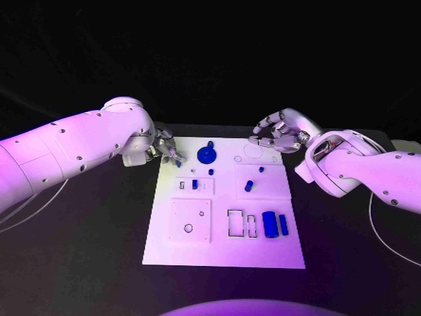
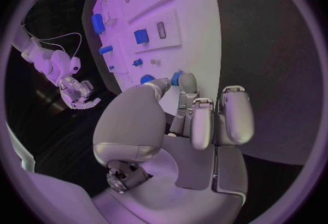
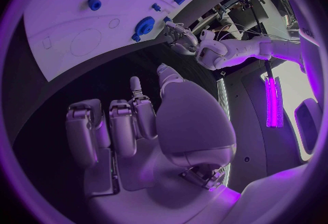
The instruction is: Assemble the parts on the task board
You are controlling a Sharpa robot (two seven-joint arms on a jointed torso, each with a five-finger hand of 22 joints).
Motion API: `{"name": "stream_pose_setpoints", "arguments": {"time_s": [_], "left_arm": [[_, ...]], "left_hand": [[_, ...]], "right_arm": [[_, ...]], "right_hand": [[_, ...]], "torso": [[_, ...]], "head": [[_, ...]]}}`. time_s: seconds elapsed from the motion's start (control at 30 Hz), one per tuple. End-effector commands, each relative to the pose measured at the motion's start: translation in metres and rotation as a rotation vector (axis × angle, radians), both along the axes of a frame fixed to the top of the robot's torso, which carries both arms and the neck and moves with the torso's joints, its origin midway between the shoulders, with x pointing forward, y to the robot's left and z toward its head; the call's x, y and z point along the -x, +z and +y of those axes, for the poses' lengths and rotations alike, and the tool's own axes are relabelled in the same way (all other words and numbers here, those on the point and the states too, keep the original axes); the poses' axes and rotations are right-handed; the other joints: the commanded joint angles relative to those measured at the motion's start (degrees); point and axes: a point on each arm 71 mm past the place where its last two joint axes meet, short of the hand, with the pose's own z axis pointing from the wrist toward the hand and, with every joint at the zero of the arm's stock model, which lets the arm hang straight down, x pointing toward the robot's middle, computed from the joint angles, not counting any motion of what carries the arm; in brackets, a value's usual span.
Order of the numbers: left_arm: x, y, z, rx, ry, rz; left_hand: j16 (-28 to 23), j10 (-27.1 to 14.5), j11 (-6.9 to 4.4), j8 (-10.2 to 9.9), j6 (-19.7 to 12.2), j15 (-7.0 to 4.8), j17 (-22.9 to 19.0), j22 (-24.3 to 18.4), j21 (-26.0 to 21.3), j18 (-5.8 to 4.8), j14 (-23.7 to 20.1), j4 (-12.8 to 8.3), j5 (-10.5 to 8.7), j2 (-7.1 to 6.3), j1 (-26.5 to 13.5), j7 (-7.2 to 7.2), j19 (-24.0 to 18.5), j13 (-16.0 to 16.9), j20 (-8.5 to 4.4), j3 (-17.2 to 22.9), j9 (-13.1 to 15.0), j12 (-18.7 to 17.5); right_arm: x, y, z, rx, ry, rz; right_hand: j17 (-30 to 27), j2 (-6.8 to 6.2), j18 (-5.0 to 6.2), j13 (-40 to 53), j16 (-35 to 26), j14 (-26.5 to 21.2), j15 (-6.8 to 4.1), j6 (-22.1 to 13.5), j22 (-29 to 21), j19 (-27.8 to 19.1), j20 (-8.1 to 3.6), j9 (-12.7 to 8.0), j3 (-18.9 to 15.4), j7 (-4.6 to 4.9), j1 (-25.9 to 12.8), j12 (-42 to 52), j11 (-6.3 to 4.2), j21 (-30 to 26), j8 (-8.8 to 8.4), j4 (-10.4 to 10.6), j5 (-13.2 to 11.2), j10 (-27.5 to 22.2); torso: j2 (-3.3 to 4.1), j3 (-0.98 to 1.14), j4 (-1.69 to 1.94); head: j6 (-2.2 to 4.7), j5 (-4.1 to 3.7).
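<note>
At the far left corner of the task board (image 1: 163, 243), the left hand (image 1: 163, 153) pinches a small blue part (image 2: 177, 78) between thumb and fingertip, its other fingers curled toward the palm. That part looks like light, rigid plastic, smooth and likely slippery, so a fingertip pinch across its sides suits it. Just beyond those fingers, toward the board's middle, lies a blue gear (image 1: 206, 155), with smaller blue pegs near it. Two blue cylinders (image 1: 275, 224) rest well apart from both hands, at the board's near right. Off the far right corner, the right hand (image 1: 279, 134) hovers with fingers curled inward, holding nothing.
</note>
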Motion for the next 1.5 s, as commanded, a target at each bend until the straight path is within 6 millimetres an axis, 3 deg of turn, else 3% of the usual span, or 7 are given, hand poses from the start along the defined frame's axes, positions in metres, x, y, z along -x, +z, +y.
{"name": "stream_pose_setpoints", "arguments": {"time_s": [0.03,0.27,0.5,0.7,0.93,1.5], "left_arm": [[0.000,0.000,-0.003,0.026,0.004,0.001],[0.000,0.001,-0.003,0.040,0.012,-0.002],[0.001,0.001,-0.001,0.053,0.018,0.000],[0.003,0.002,0.002,0.093,0.034,0.003],[0.012,0.004,0.007,0.181,0.063,0.006],[0.057,-0.001,0.019,0.262,0.025,-0.062]], "left_hand": [[0.2,0.1,-0.34,0.7,-0.4,-0.50,11.6,0.0,0.2,-0.26,4.9,-1.0,-0.34,0.53,2.1,-0.32,0.0,-0.1,-0.58,1.8,0.5,0.3],[0.1,1.6,-0.43,4.0,-2.0,-0.60,11.4,0.2,0.3,-0.29,4.9,-4.2,-0.90,0.86,4.4,-0.31,0.0,1.6,-0.70,11.1,3.1,1.9],[0.0,2.1,-0.45,5.2,-2.4,-0.56,11.3,0.3,0.3,-0.30,4.9,-5.2,-1.00,0.18,3.2,-0.32,0.0,2.3,-0.63,14.5,4.0,2.6],[0.0,3.1,-0.56,6.1,-2.3,-0.69,11.2,0.5,0.4,-0.33,4.8,-7.1,-0.82,-0.93,1.7,-0.42,0.1,3.7,-0.63,18.4,4.7,3.8],[-0.3,5.4,-1.01,7.1,-0.9,-1.09,10.6,1.3,0.8,-0.46,4.7,-10.8,0.57,-3.22,-2.3,-0.84,0.4,6.6,-0.56,25.2,5.1,6.1],[0.0,7.7,-1.47,7.4,0.6,-1.45,11.2,2.6,1.6,-0.69,4.9,-13.0,2.38,-4.34,-5.1,-1.31,0.9,9.3,-0.72,28.1,5.0,8.0]], "right_arm": [[0.001,-0.001,0.002,0.013,0.014,0.004],[0.000,-0.001,0.002,0.014,0.015,0.005],[0.000,-0.001,0.001,0.015,0.014,0.006],[0.000,-0.001,0.001,0.016,0.014,0.007],[0.000,-0.002,0.001,0.017,0.013,0.009],[0.001,-0.004,-0.002,0.018,0.009,0.014]], "right_hand": [[14.5,0.06,-0.82,6.7,0.0,5.9,-0.49,0.1,15.1,6.1,-0.44,0.1,0.0,-0.35,-0.6,-0.3,-0.17,0.3,0.14,0.1,-0.2,-0.2],[14.4,0.08,-0.82,6.7,0.0,5.9,-0.49,0.1,15.1,6.1,-0.44,0.1,0.0,-0.36,-0.6,-0.3,-0.18,0.3,0.16,0.0,-0.1,-0.2],[14.5,0.10,-0.82,6.7,0.0,5.9,-0.50,0.1,15.1,6.1,-0.45,0.1,0.0,-0.36,-0.5,-0.3,-0.19,0.3,0.18,0.0,0.0,-0.2],[14.5,0.10,-0.82,6.7,0.0,5.9,-0.50,0.1,15.1,6.1,-0.45,0.1,0.0,-0.36,-0.5,-0.3,-0.19,0.3,0.18,0.0,0.0,-0.2],[14.5,0.11,-0.82,6.8,0.0,5.9,-0.50,0.1,15.1,6.1,-0.45,0.1,0.0,-0.37,-0.5,-0.2,-0.19,0.3,0.20,0.0,0.2,-0.1],[14.5,0.12,-0.82,6.9,0.0,5.9,-0.51,0.1,15.1,6.1,-0.46,0.1,0.1,-0.38,-0.6,-0.1,-0.20,0.3,0.22,0.0,0.3,-0.1]], "torso": [[0.00,0.01,0.02],[-0.02,0.02,0.01],[-0.07,0.01,0.02],[-0.11,0.02,0.12],[-0.13,0.04,0.08],[-0.06,-0.08,0.11]], "head": [[-0.11,-0.05],[-0.15,-0.01],[-0.18,0.01],[-0.13,0.14],[-0.04,0.42],[0.04,0.80]]}}
